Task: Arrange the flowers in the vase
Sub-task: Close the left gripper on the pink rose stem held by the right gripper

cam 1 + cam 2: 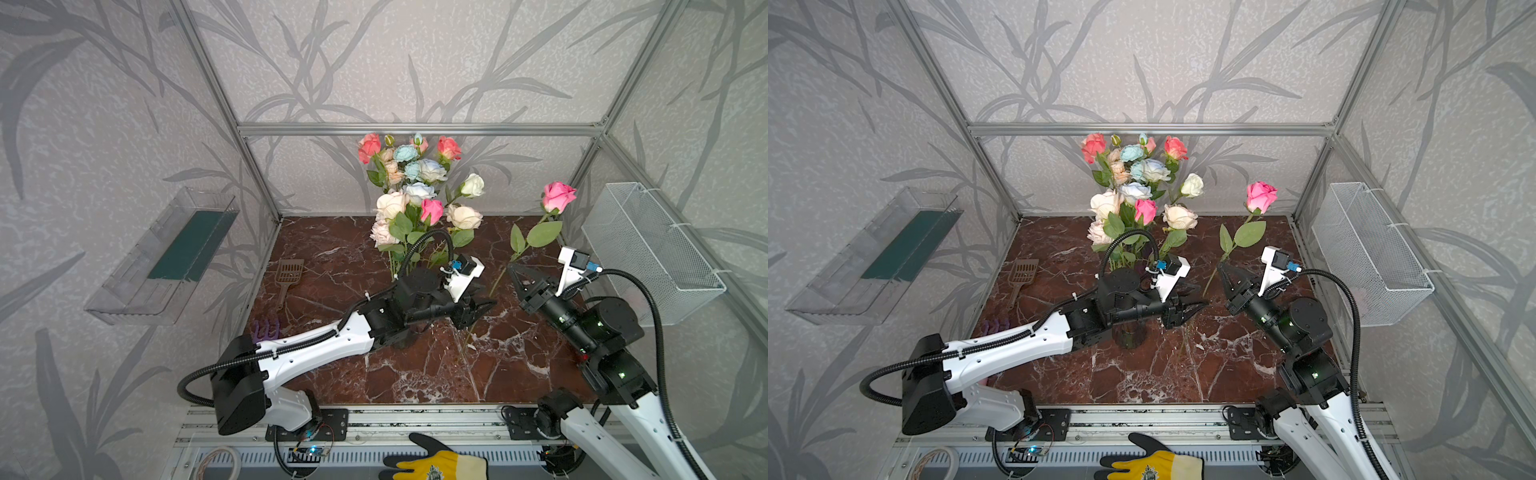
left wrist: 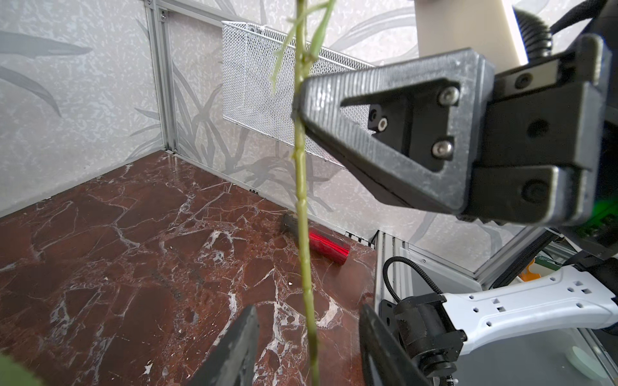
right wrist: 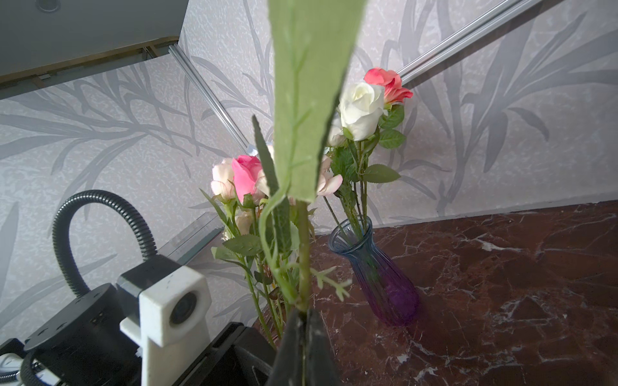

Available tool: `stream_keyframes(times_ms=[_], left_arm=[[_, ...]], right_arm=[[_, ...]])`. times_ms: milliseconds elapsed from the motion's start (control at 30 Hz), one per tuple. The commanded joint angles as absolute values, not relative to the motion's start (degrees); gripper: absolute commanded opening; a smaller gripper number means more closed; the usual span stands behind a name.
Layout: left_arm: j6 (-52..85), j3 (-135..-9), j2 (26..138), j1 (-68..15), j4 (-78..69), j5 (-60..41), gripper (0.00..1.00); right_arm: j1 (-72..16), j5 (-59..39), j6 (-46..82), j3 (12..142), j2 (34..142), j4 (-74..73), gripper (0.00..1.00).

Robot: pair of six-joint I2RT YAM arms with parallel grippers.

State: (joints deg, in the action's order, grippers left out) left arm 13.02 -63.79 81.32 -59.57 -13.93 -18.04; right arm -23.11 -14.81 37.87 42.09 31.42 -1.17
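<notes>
currently i have the right gripper (image 1: pixel 512 268) clamped on the thin green stem (image 2: pixel 302 200) of the pink rose (image 1: pixel 559 196). the rose stands tilted in the air on the right-arm side of the blue-purple vase (image 3: pixel 374 277), its lower end running down toward the marble. the left gripper (image 2: pixel 306 347) sits lower on that stem with its fingers (image 2: pixel 234 351) apart, one on either side and not touching it.

i read this as a handover or a steadying grab. to do it well i'd centre the stem between the left fingers before closing and pinch a bare stretch below the leaves. only then would i loosen the right, since the stem looks slim and whippy. the vase mouth is narrow and already holds stems, a white rose (image 3: pixel 361 107) among them, so the tip should go in near upright.

the tabletop (image 1: pixel 415 374) is glossy red-brown marble with white veins. around the vase stand grey leaf-print walls (image 1: pixel 415 62) on an aluminium frame (image 1: pixel 415 129). a white mesh basket (image 1: pixel 648 253) hangs on the wall beyond the held rose, and a brown slotted scoop (image 1: pixel 286 276) lies on the vase's left-arm side.
</notes>
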Motion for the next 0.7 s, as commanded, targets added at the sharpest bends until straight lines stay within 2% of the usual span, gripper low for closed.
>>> stream_keyframes(times_ms=[0,167,300,400,467,533,667], left_arm=[[13.1,-66.0,82.2,-59.9,-15.6,-19.3,0.44],[13.3,-66.7,83.0,-59.8,-16.5,-19.9,0.22],[13.2,-67.5,83.4,-59.9,-16.1,-20.2,0.0],[13.8,-67.1,82.6,-59.8,-17.0,-19.3,0.0],[13.8,-66.8,81.7,-59.8,-17.3,-18.3,0.0],[13.6,-66.5,80.4,-59.9,-17.1,-16.6,0.0],[11.2,-66.2,76.8,-59.8,-15.4,-14.2,0.0]], right_arm=[[-23.6,-16.9,39.4,41.5,30.3,-3.7,0.0],[-23.8,-18.0,40.4,41.3,30.4,-3.8,0.0],[-23.8,-18.1,41.8,41.1,30.5,-3.6,0.02],[-23.8,-19.1,41.7,41.3,30.3,-3.3,0.25],[-23.8,-19.0,41.3,41.6,29.7,-2.6,0.37],[-23.8,-19.1,40.9,41.9,28.9,-1.9,0.43],[-23.8,-19.2,39.9,42.1,26.3,-0.7,0.48]])
